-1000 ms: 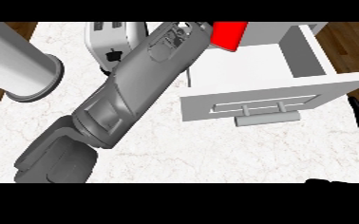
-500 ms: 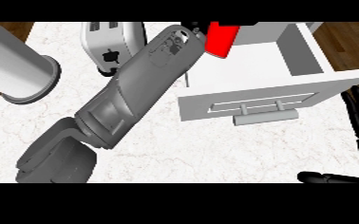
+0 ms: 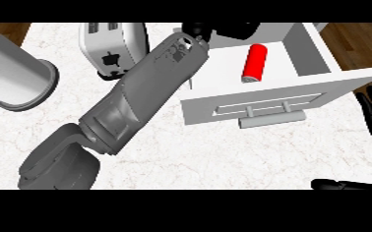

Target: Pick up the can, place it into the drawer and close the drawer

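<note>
The red can lies on its side inside the open white drawer, near the middle of its width. My left forearm runs from the lower left up to the top middle. Its black left hand sits at the drawer's back left corner, above the can and apart from it, open and holding nothing. The drawer's front panel with its grey handle faces me. Only a black sliver of my right hand shows at the lower right edge.
A white toaster stands at the back, left of my left arm. A big grey cylinder stands at the far left. Wooden floor shows beyond the marble counter at the upper right.
The can has left my left hand and now lies in the drawer, lower and to the right of where it was held. The left hand has shifted a little left and down in the picture.
</note>
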`<action>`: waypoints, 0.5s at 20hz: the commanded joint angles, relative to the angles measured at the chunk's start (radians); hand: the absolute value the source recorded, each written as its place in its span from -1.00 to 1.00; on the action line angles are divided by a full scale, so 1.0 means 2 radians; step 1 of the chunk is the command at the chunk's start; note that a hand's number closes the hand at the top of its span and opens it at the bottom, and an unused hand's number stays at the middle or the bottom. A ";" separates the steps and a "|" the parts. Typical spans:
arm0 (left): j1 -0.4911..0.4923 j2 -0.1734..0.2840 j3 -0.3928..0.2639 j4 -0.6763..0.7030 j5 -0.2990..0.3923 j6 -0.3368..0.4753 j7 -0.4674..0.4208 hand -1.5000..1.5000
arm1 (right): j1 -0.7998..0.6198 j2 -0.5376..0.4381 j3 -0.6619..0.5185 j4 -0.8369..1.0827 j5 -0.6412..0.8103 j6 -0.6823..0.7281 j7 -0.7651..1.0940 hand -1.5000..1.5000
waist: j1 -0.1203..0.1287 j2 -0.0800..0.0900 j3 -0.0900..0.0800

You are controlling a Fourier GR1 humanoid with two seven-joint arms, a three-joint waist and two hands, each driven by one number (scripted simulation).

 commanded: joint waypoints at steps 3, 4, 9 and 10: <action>0.020 0.000 -0.014 -0.006 0.017 0.019 -0.020 -1.00 | -0.013 0.006 0.016 -0.005 0.014 -0.011 0.013 -1.00 | 0.005 0.000 -0.001; 0.004 0.000 -0.024 0.002 0.014 0.038 -0.006 -1.00 | -0.008 0.008 0.015 0.000 0.006 -0.004 0.003 -1.00 | -0.006 0.001 0.000; 0.000 0.000 -0.005 0.016 0.035 0.033 -0.023 -1.00 | -0.003 -0.003 0.007 -0.016 0.017 -0.002 -0.009 -1.00 | -0.006 0.003 0.000; 0.006 0.000 -0.014 -0.007 0.041 0.052 -0.018 -1.00 | -0.012 -0.008 0.003 0.010 0.033 -0.001 -0.031 -1.00 | -0.001 0.002 0.000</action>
